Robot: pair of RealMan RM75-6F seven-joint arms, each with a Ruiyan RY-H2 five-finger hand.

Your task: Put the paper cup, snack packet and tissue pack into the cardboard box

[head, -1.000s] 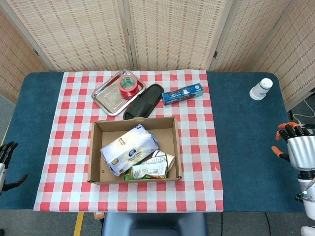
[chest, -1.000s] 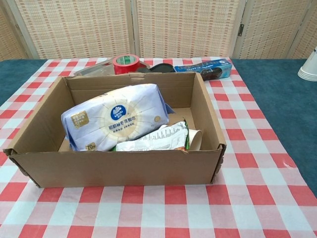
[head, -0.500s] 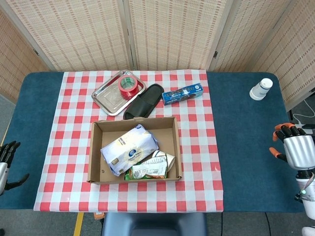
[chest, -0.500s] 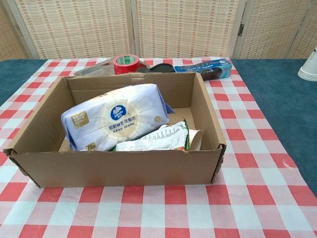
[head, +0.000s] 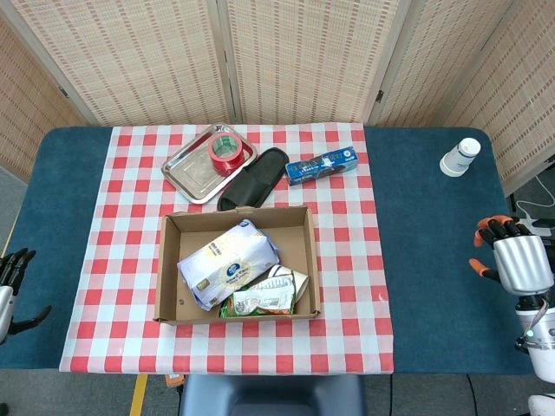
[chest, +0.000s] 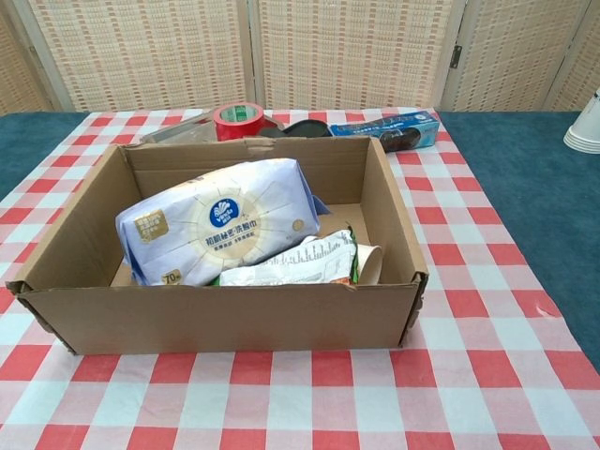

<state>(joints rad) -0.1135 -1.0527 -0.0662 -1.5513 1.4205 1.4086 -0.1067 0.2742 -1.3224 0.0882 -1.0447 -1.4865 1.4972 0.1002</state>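
Note:
The cardboard box stands open on the checked cloth, near the front of the table. Inside it the white tissue pack lies tilted against the left side. The green and white snack packet lies beside it at the front. In the chest view the paper cup lies on its side in the box's right front corner, next to the snack packet and tissue pack. My right hand hovers off the table's right edge, fingers apart, holding nothing. My left hand hangs at the far left edge, fingers spread and empty.
Behind the box lie a black slipper, a metal tray holding a red tape roll, and a blue carton. A stack of white cups stands on the blue cloth at the far right.
My right hand has drifted slightly left towards the table edge. The left hand and everything in the box have stayed put.

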